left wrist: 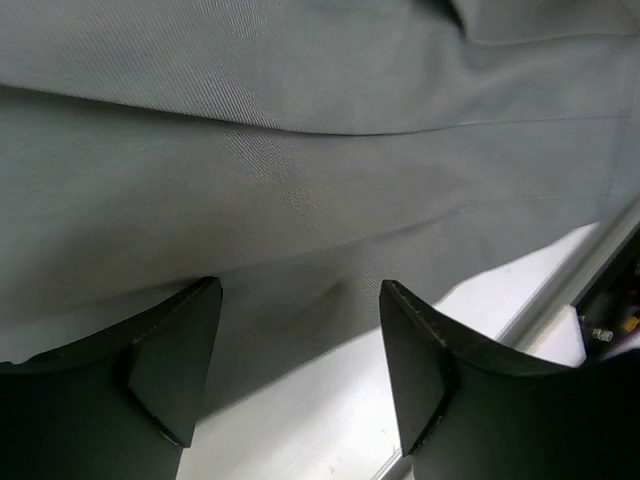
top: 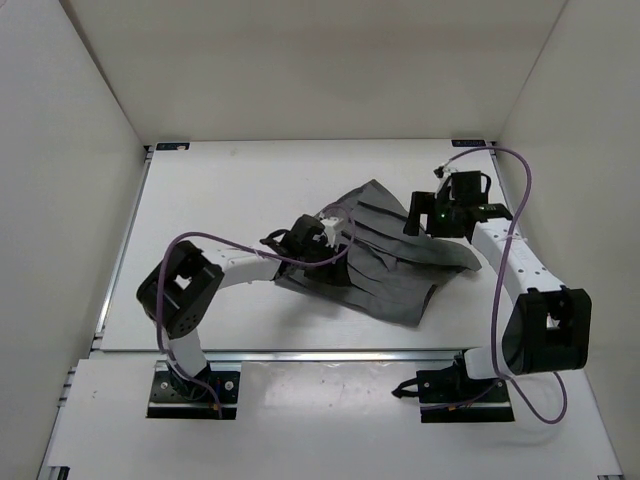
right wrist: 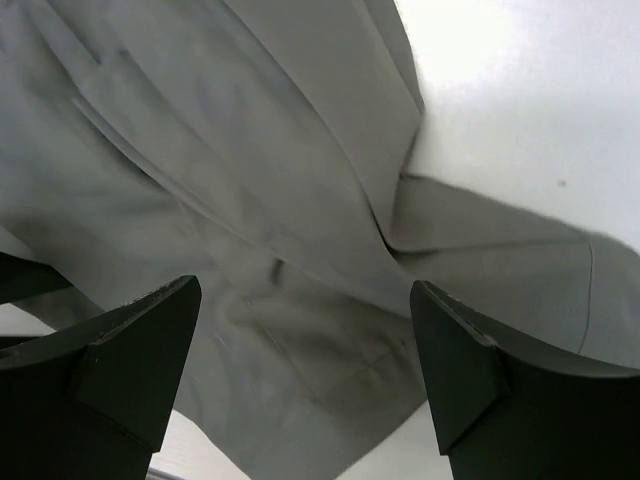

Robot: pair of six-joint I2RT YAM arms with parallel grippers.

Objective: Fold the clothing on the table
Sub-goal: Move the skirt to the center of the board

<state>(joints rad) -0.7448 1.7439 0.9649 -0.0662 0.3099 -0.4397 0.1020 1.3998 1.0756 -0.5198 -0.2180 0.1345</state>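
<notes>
- White walls [top: 330,70] close in the counter [top: 230,190] on the left, far and right sides. Only the near side, where the arm bases stand, is open.
- The counter is matte white, with a metal rail [top: 330,353] along its near edge and another down its left edge. Bare white surface shows to the left of the clothing and beyond it.
- The grey pleated clothing [top: 390,270] lies rumpled on the counter, right of centre. Its near corner stops short of the near rail, and its right edge runs under the right arm. In the left wrist view its hem crosses at a slant, with bare counter and a rail just beyond.
- The left arm [top: 240,270] reaches in low from the left, its forearm over bare counter and its wrist over the clothing's left edge.
- The right arm [top: 510,265] comes up the right side, near the right wall, and bends in over the clothing's far right part.
- The left hand [left wrist: 300,300] is released, fingers apart, with fabric lying past the gap and nothing gripped.
- The right hand [right wrist: 305,300] is also released, fingers spread wide above creased folds, holding nothing.
- Purple cables [top: 520,200] loop off both arms. The right one arcs close to the right wall.
</notes>
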